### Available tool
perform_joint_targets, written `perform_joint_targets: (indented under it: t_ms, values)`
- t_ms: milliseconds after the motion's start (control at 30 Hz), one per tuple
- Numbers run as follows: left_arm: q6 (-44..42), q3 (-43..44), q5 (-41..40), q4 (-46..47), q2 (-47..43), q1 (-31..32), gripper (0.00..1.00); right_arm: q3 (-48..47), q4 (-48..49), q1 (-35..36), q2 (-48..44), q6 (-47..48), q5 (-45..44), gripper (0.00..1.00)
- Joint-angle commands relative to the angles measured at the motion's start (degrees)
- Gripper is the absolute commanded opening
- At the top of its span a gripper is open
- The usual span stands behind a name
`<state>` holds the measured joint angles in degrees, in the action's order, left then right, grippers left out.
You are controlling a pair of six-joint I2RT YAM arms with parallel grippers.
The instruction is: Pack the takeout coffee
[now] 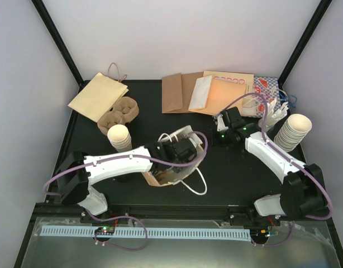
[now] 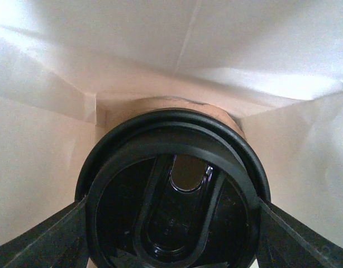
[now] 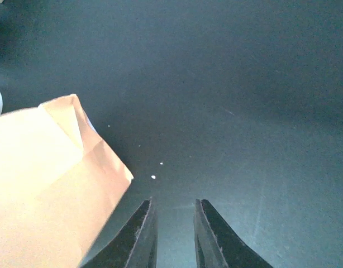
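Note:
A takeout coffee cup fills the lower middle of the left wrist view, seen from above by its round black sip lid (image 2: 174, 206). It sits inside a brown paper bag (image 2: 255, 50) whose white inner walls surround it. My left gripper (image 2: 172, 204) is shut on the cup, one black finger (image 2: 43, 243) on each side of the lid. From above, the left arm reaches into the brown handled bag (image 1: 185, 137) at the table's centre, and cup and fingers are hidden there. My right gripper (image 3: 173, 201) hovers over bare black table (image 3: 227, 100), jaws slightly open and holding nothing. In the top view the right gripper (image 1: 219, 129) is right of the bag.
A brown pulp carrier tray (image 1: 119, 112) and a stack of lidless cups (image 1: 119, 137) stand at the left. Another cup stack (image 1: 294, 131) stands at the right. Flat kraft bags (image 1: 210, 92) lie along the back, one more (image 1: 98, 96) at back left. A kraft bag corner (image 3: 48, 178) lies left of my right fingers.

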<state>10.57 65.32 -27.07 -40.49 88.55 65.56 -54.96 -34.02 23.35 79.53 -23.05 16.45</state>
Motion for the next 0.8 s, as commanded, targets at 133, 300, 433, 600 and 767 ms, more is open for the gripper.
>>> perform_joint_targets:
  t_ms: [133,300,433,600,767]
  values:
    - [-0.07,4.09,16.06,-8.09,3.75,-9.73,0.34,-0.10,-5.44,-0.42,-5.52,2.10,-4.38,0.22]
    - [0.86,5.94,19.81,-10.62,4.44,-13.60,0.34,0.94,-6.76,-0.41,-7.78,2.61,-5.77,0.22]
    - [1.84,6.08,23.05,-12.42,5.24,-16.39,0.34,1.50,-7.61,-0.53,-9.30,2.83,-6.15,0.22]
    - [1.91,6.07,25.58,-14.11,6.40,-18.48,0.34,2.59,-8.14,-0.55,-10.90,2.92,-5.99,0.22]
    - [1.95,7.78,26.61,-16.68,9.04,-18.98,0.34,3.55,-8.41,-0.48,-12.43,2.76,-6.03,0.22]
